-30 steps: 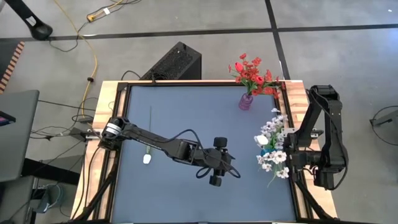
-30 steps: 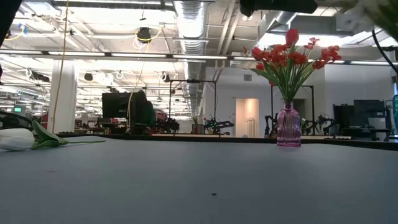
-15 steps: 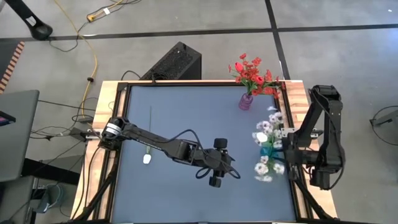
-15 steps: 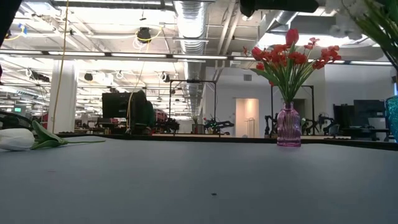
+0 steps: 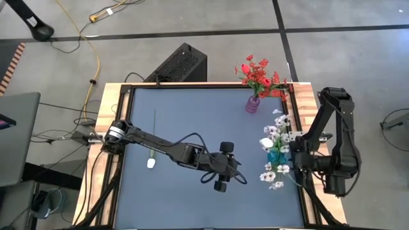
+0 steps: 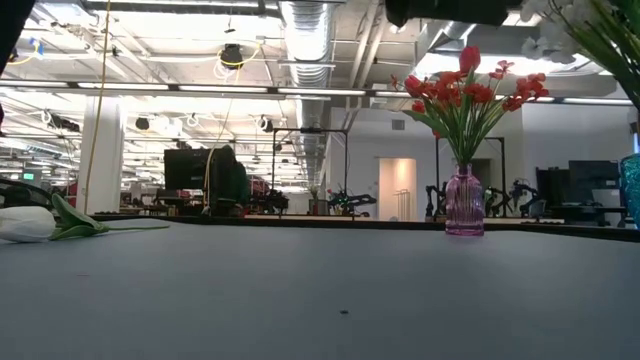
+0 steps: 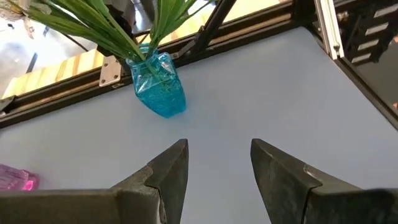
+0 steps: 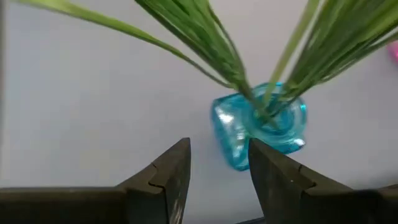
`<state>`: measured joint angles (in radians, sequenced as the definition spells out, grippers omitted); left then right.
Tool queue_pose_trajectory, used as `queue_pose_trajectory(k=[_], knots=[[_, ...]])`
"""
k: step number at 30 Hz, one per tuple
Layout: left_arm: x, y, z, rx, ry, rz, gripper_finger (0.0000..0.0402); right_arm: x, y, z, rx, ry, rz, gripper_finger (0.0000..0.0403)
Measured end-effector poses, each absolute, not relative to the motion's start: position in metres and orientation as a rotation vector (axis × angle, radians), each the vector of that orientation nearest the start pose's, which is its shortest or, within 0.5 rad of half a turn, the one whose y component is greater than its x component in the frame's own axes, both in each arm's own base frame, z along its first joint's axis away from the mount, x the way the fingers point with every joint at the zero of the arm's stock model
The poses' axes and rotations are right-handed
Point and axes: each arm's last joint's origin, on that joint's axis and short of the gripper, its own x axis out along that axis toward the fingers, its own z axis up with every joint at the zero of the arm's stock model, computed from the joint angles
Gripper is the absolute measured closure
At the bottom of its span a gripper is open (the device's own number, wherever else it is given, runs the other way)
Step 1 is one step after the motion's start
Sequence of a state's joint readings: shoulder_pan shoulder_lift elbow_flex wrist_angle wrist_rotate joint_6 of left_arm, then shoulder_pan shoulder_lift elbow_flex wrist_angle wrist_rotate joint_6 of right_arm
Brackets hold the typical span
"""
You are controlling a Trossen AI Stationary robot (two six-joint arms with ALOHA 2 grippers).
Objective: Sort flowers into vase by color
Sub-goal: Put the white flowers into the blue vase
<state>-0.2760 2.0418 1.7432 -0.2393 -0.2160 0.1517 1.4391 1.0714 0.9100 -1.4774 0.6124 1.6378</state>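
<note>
- The left gripper [image 5: 221, 167] hangs over the middle of the table [image 5: 192, 108], its arm reaching in from the left edge. In its wrist view the fingers [image 7: 171, 168] stand apart with bare tabletop between them, holding nothing.
- The blue vase [image 7: 158, 83] stands ahead of that gap, a little toward the left finger and well clear of both tips, with green stems [image 7: 102, 25] fanning up out of its mouth.
- The right gripper [image 8: 214, 163] is at the right edge of the table, next to the same blue vase [image 5: 275, 156]. Its fingers [image 8: 169, 171] are also spread and hold nothing.
- In the right wrist view the blue vase [image 8: 261, 124] sits just past the fingertips, in line with the gap and overlapping the tip of one finger; whether it touches cannot be told. It leans, and its stems [image 8: 205, 37] splay outward.
- The white flowers [image 5: 276, 153] in the blue vase spread along the right edge, from blossoms near the pink vase down to a lower cluster.
- One white tulip [image 5: 151, 162] lies flat on the left part of the table, just beside the left arm, its stem running toward the far edge. The low view shows it lying at the left [image 6: 25, 224].
- The pink vase [image 5: 253, 105] stands at the far right of the table, upright, holding the red flowers [image 5: 259, 75], well apart from both grippers. The low view shows the red bunch [image 6: 468, 90] rising from it.
</note>
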Motion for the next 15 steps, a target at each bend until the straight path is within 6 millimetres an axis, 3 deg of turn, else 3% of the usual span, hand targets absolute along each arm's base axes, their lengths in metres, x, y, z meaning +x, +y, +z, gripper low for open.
queue_pose_trajectory(k=[6,10,15], knots=[[0.453,-0.122,0.273,0.324,0.578,-0.114,0.0237,0.038,0.155,0.273,0.278,0.932,-0.09,0.0231],[0.443,-0.12,0.286,0.333,0.589,-0.146,0.0237,0.043,0.172,0.27,0.366,0.908,-0.056,0.0243],[0.428,-0.116,0.295,0.352,0.674,-0.147,0.0237,0.06,0.198,0.256,0.295,0.824,-0.05,0.0259]])
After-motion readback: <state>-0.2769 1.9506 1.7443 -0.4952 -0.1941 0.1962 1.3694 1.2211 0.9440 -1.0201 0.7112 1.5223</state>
